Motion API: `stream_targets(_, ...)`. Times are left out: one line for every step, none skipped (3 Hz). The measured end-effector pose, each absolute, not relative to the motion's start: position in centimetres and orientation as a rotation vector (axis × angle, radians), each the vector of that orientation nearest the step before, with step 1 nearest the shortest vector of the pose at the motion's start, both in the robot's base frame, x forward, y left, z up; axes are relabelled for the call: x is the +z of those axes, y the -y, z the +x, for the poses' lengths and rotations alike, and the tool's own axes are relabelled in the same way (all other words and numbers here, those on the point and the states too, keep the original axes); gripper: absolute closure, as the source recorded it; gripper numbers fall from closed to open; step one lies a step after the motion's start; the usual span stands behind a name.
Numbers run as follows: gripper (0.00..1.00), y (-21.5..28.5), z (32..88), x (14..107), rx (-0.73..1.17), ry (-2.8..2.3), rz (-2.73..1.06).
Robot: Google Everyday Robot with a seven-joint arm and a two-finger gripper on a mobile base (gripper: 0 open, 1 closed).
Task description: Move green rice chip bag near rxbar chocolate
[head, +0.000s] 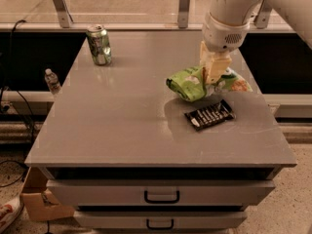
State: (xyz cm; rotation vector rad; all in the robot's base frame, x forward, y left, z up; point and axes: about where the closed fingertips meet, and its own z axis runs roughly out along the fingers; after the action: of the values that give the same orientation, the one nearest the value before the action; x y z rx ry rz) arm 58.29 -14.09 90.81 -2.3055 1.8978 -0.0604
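A: Plenty of bare tabletop on the left and in the centre. Only the green soda can stands there, by the far-left corner.

B: The right side's tighter, with the rxbar chocolate lying close to the right edge.

A: The arm drops in from the far right, claw pointing down. It's pinching the green rice chip bag, just beyond the bar.

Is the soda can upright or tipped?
Upright: the can stands on its base; the pincer holds the chip bag by the bar.
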Motion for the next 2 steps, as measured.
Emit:
stream_targets(1.0, 14.39, 57.39, 89.16, -0.031, -1.963, -2.279)
stream_targets(0.82, 14.16, 57.79, 89.13, -0.041, -1.953, -2.27)
